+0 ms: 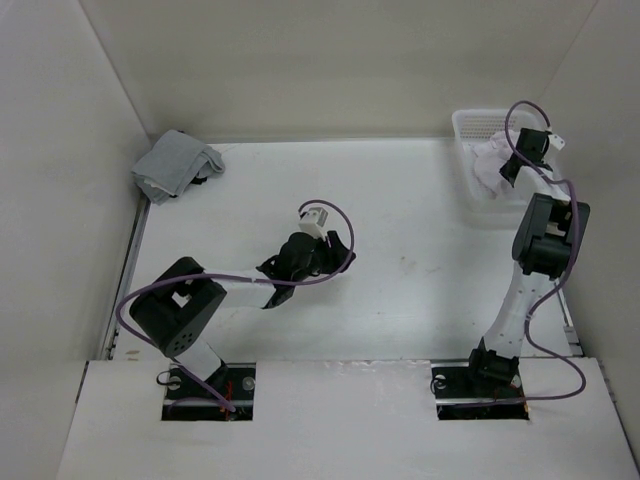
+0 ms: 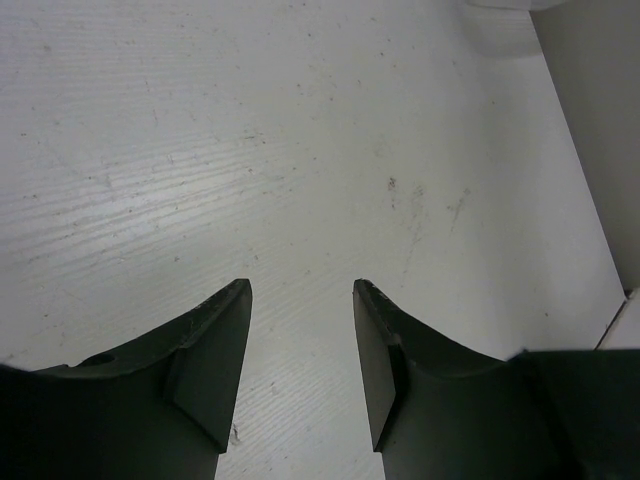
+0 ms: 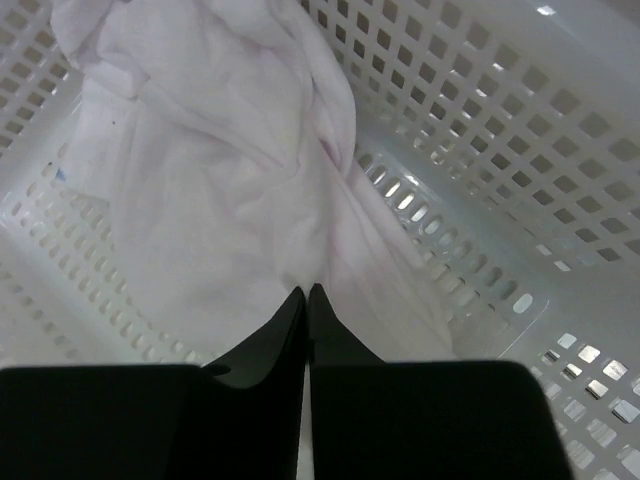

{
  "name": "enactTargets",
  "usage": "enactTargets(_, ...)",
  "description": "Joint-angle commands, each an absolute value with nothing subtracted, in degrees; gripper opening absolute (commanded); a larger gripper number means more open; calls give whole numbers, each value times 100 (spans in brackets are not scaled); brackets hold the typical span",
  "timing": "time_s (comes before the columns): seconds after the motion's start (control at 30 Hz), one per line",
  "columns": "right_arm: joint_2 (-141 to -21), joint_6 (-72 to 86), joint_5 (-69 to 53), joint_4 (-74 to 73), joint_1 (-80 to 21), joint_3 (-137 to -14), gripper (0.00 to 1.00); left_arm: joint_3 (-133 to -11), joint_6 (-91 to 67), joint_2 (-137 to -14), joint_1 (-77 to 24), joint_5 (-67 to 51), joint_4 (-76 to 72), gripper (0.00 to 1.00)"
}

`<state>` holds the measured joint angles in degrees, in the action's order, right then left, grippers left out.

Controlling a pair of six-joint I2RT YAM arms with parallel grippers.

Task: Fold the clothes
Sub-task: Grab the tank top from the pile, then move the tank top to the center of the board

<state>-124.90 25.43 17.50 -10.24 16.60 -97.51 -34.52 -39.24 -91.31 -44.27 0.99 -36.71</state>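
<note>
Two arms stand at the near edge of the white desk (image 1: 400, 200): the left arm (image 1: 180, 310) and the right arm (image 1: 548, 235).

Much of the white garment (image 3: 220, 180) is hard to make out. It lies bunched up inside the white basket (image 3: 480, 130), so I cannot tell its shape. Its top is cut off by the edge of the right wrist view. From above, the end of the right arm covers part of it. The basket sits at the far right corner of the desk.

The right wrist view shows something the top view does not. The right fingers (image 3: 270, 340) are pressed together with no gap. The folds of the garment run right up to their tips, so a bit of cloth looks pinched there.

The left wrist view shows the left fingers (image 2: 215, 350) partly open above bare desk, holding nothing.

Only the top view shows the grey folded cloth (image 1: 178, 165). It lies in the far left corner, well apart from the basket.

Counting them all: two arms, one basket, one white garment and one grey folded cloth.
</note>
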Motion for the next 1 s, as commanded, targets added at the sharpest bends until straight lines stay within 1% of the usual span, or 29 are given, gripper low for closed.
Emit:
enactTargets(0.0, -11404, 2768, 1530, 267, 1622, -8978, 0, -3436, -3972, -9096, -4390, 27, -4069, 44)
enactTargets(0.07, -10682, 2865, 1416, 762, 1587, -8562, 0, -3445, -3999, -9140, -4399, -17, -4096, 44)
enactTargets(0.1, -10104, 2917, 1276, 956, 1491, -8387, 0, -3454, -4008, -9141, -4407, -18, -4096, 44)
enactTargets(0.2, -9091, 2936, 985, 1019, 1166, -8332, 0, -3445, -4034, -9132, -4390, -26, -4148, 44)
enactTargets(0.3, -7712, 2971, 686, 1011, 324, -8410, 0, -3358, -4052, -8965, -4276, 70, -4140, 43)
enactTargets(0.4, -7060, 2988, 423, 941, -485, -8595, 1, -3270, -4131, -8685, -4004, 105, -4035, 43)
enactTargets(0.5, -6751, 3049, 46, 888, -1345, -8823, 2, -3051, -4367, -8263, -3557, 210, -3903, 43)
enactTargets(0.57, -6698, 3146, -218, 887, -1716, -8886, 2, -2936, -4543, -8070, -3302, 228, -3789, 43)
enactTargets(0.63, -6688, 3295, -535, 984, -1989, -8842, 3, -2700, -4736, -7745, -2907, 246, -3657, 43)
enactTargets(0.7, -6601, 3550, -764, 1194, -2139, -8492, 3, -2445, -4947, -7428, -2555, 281, -3604, 43)
enactTargets(0.83, -6398, 4235, -896, 2300, -2175, -6491, 4, -1926, -5194, -6813, -1799, 176, -3420, 43)
enactTargets(0.87, -6607, 4550, -983, 2781, -2175, -5721, 5, -1820, -5212, -6690, -1614, 176, -3349, 43)
enactTargets(0.93, -7186, 4894, -1124, 3371, -2079, -4987, 6, -1732, -5212, -6575, -1351, 89, -3157, 43)
enactTargets(0.97, -7764, 4991, -1229, 3775, -1948, -4757, 7, -1723, -5186, -6548, -1253, 27, -3051, 43)
